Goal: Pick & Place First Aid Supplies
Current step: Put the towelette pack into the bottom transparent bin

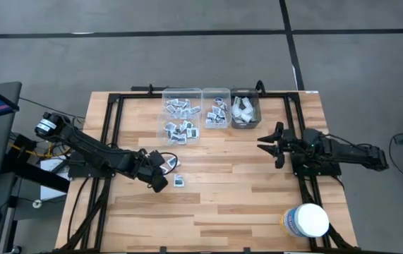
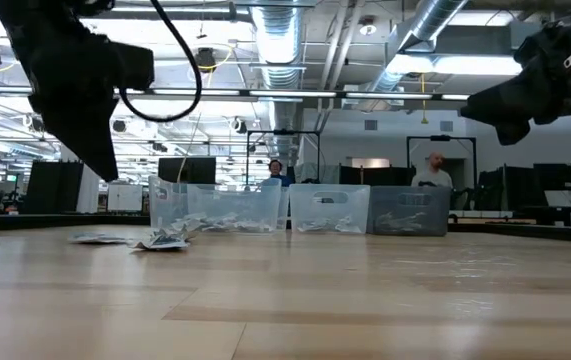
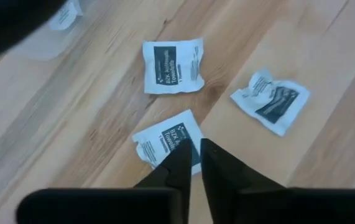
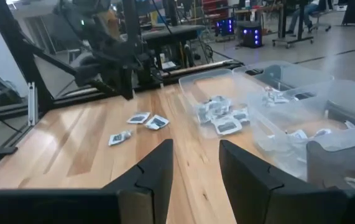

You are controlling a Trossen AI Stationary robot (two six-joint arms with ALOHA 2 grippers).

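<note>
Presently, the left gripper (image 3: 194, 155) hangs low over the wooden table (image 1: 243, 190), its fingers nearly closed with a narrow gap, tips at the edge of one of three loose packets (image 3: 168, 142) and gripping nothing. Beyond, clear bins (image 1: 208, 107) at the far edge hold more packets. The right gripper (image 1: 268, 146) waits raised at the right, fingers apart and empty.

We see the dark left arm stretched low across the tabletop, its two-finger left gripper (image 3: 195, 163) angled downward, fingers nearly together. The dark right arm waits raised at the table's right side, right gripper (image 4: 196, 169) fingers parted, holding nothing.
</note>
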